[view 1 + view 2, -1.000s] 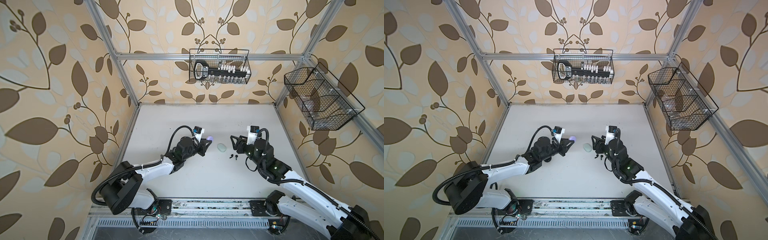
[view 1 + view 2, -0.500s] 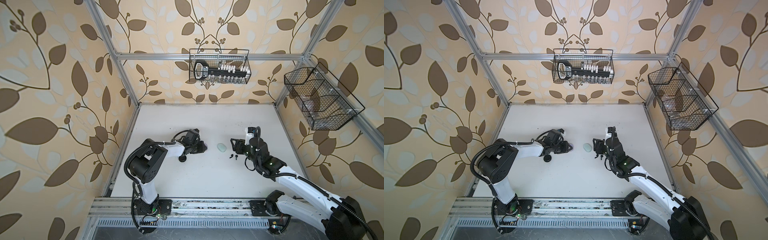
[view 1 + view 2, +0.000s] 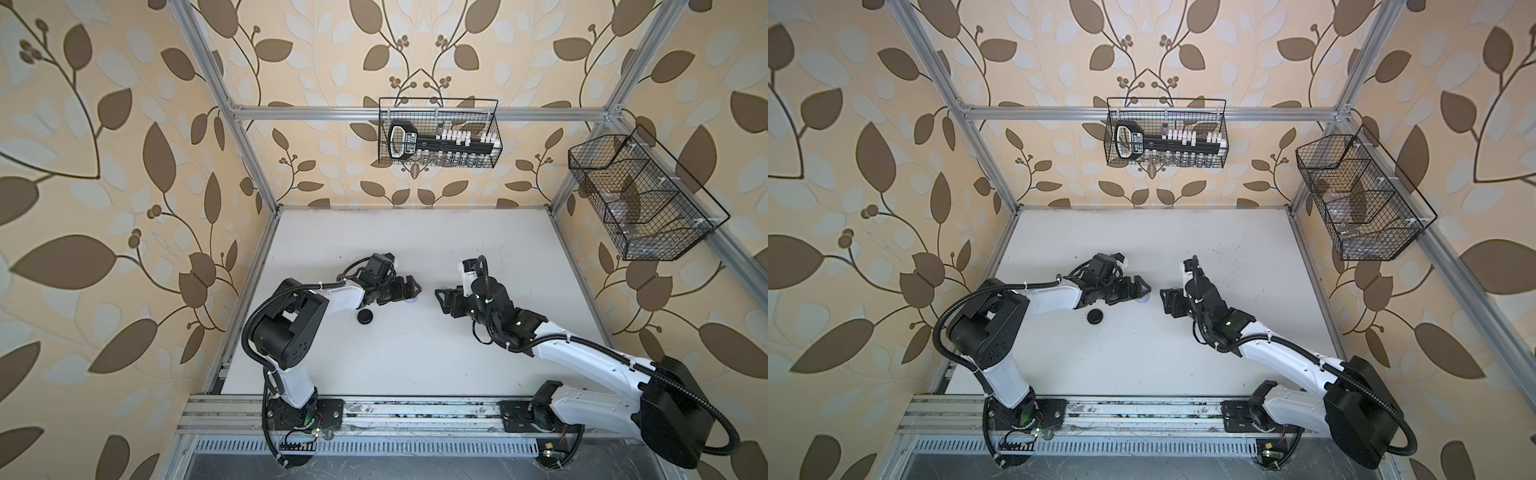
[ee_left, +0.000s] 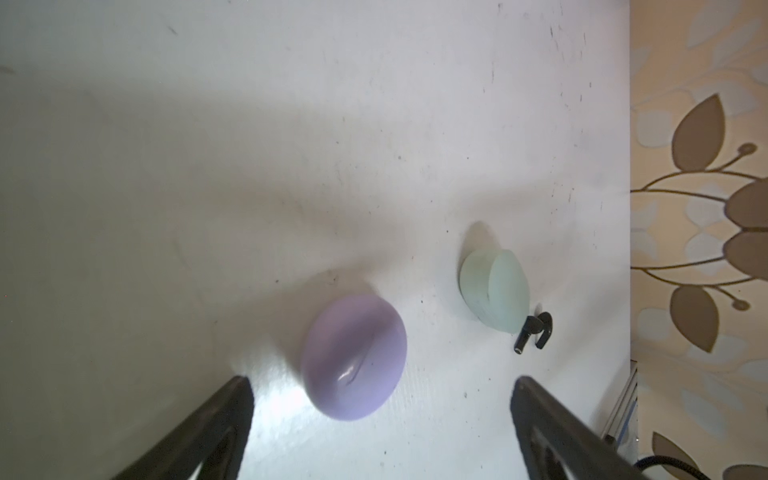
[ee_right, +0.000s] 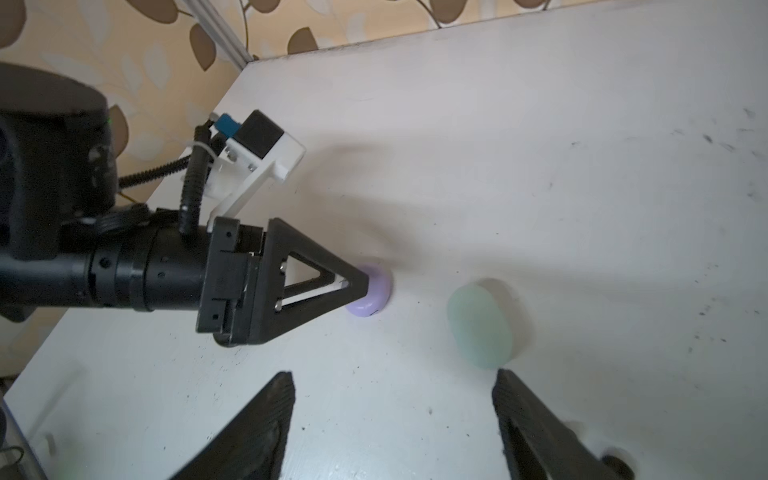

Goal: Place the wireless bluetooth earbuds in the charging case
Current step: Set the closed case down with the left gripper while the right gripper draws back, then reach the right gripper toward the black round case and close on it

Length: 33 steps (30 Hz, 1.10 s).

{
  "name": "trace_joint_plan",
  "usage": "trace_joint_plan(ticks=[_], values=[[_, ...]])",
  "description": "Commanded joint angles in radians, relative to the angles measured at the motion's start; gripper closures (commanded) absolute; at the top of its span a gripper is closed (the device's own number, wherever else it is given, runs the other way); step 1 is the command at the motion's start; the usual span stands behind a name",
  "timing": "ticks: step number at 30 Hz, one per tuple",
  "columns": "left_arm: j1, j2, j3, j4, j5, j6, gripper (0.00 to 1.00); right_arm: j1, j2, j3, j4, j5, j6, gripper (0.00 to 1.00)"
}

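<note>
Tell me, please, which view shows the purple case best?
The left wrist view: the purple case lies whole and closed. The right wrist view hides part behind the left end effector; both top views show a sliver.

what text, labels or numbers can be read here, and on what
No text can be read.
White label on the black tool in the back wire basket: too blurred.
Dark marks on the right arm's camera mount: too small.
The lavender case and mint case show no print.

Top views overhead, wide; wrist views close, sharing table (image 4: 291, 124).
</note>
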Motion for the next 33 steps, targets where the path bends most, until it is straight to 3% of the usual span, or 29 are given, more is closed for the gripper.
trace_joint_plan(ticks=[1, 4, 11, 14, 18, 22, 25, 33], values=[[0.007, -0.15, -0.037, -0.019, -0.098, 0.061, 0.01, 0.027, 0.02, 0.037, 0.086, -0.04, -0.081, 0.2], [0.008, -0.305, -0.119, 0.009, -0.232, 0.065, 0.01, 0.066, 0.032, 0.019, 0.155, -0.093, -0.123, 0.2], [0.042, -0.688, -0.338, -0.06, -0.851, -0.033, 0.01, 0.147, 0.09, -0.03, 0.388, -0.049, -0.305, 0.21], [0.094, -0.795, -0.402, -0.115, -0.994, -0.112, 0.01, 0.147, 0.176, -0.002, 0.451, -0.083, -0.364, 0.19], [0.226, -0.865, -0.458, -0.138, -0.955, -0.182, 0.01, 0.132, 0.382, 0.236, 0.219, -0.223, -0.433, 0.19], [0.311, -0.831, -0.459, -0.153, -0.887, -0.22, 0.01, 0.13, 0.617, 0.478, 0.052, -0.335, -0.469, 0.17], [0.324, -0.81, -0.435, -0.186, -0.88, -0.22, 0.01, 0.146, 0.75, 0.638, -0.073, -0.357, -0.505, 0.16], [0.328, -0.851, -0.462, -0.164, -0.879, -0.234, 0.01, 0.17, 0.966, 0.817, -0.194, -0.458, -0.496, 0.16]])
